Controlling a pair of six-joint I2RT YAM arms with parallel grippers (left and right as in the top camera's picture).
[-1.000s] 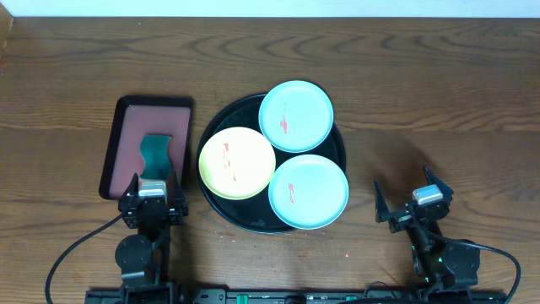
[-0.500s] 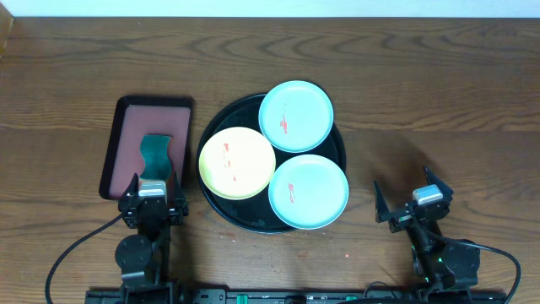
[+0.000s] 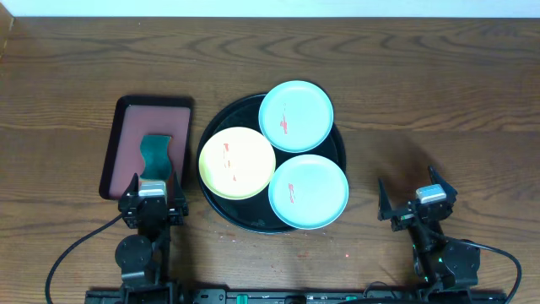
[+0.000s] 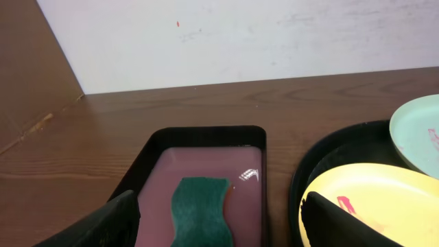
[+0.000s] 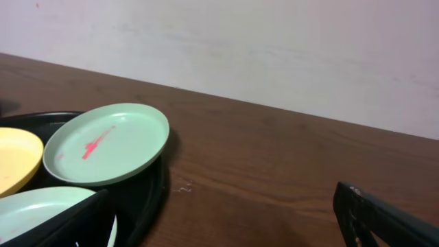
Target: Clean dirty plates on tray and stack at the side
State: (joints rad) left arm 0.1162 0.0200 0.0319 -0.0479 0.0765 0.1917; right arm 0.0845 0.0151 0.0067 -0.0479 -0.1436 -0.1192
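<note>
Plates (image 3: 237, 163): all 3 whole overhead only; L hand (image 3: 154, 190), R hand (image 3: 411, 192) spread.

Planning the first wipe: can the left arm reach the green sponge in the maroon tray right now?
Likely yes: the left gripper sits open at the maroon tray's near edge, and nothing lies over the green sponge.

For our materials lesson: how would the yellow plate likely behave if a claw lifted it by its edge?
The yellow plate looks thin plastic, probably light and stiff. Its smooth, shallow rim could slip. It seems propped on the black tray's rim, so pressing one side might tip it.
</note>
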